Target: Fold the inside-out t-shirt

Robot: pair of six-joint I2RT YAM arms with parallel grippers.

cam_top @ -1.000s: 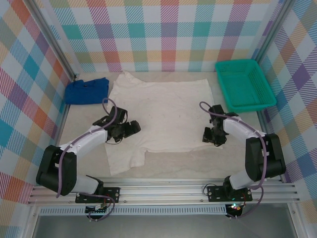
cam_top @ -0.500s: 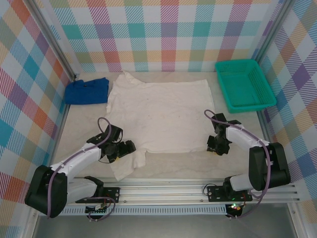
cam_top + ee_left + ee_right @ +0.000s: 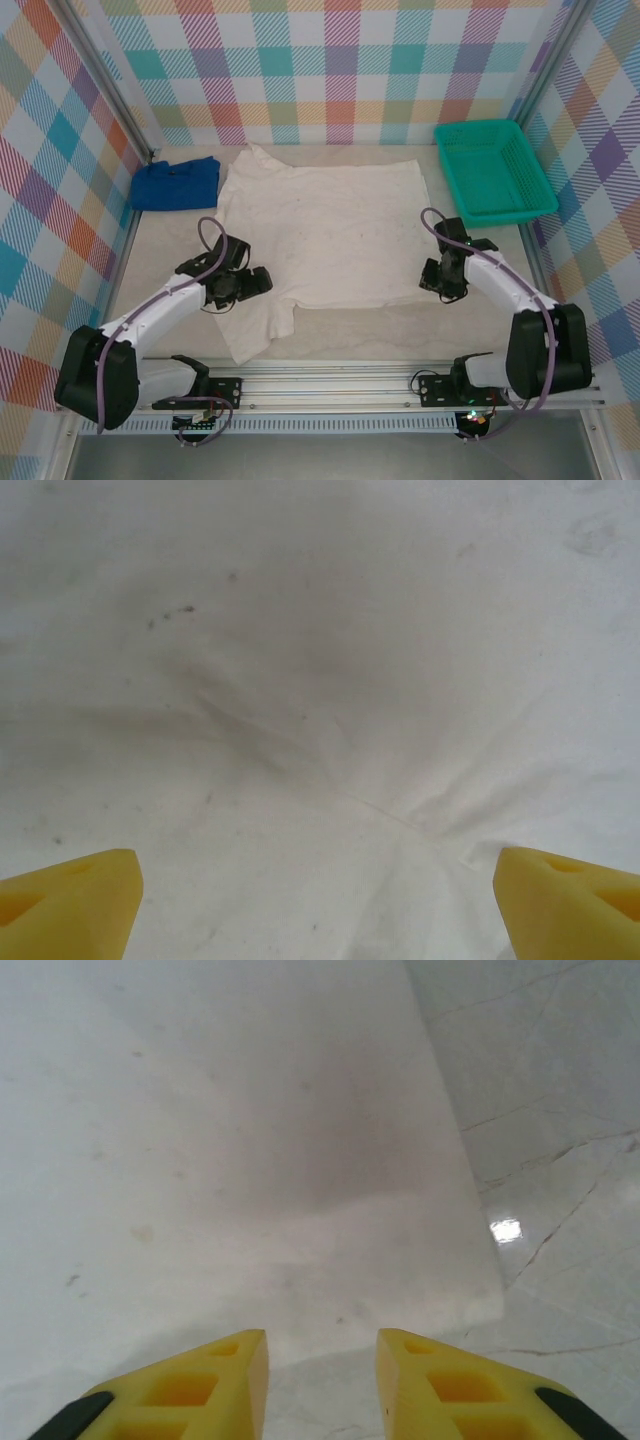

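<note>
Noted left pincer [image 3: 258, 280] gaping wide over inside-out t-shirt [image 3: 330, 225], fingertips [image 3: 70, 900] cropped at frame edge. Found right pincer [image 3: 437, 285] narrowly parted, gripping nothing, at shirt's near right corner; cannot tell whether touching cloth. Saw shirt spread flat on tabletop [image 3: 165, 235], near-left part hidden under left arm [image 3: 160, 310]. Beyond: blue cloth [image 3: 175, 183], green basket [image 3: 495, 170].

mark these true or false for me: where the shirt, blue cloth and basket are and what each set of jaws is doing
1. The t-shirt lies spread out on the table. True.
2. The blue cloth sits inside the green basket. False: it lies on the table at the far left, and the basket is at the far right.
3. The left jaws stand wide open over the t-shirt. True.
4. The right jaws clamp a sleeve. False: they stand apart with nothing between them, by the t-shirt's near right corner.
</note>
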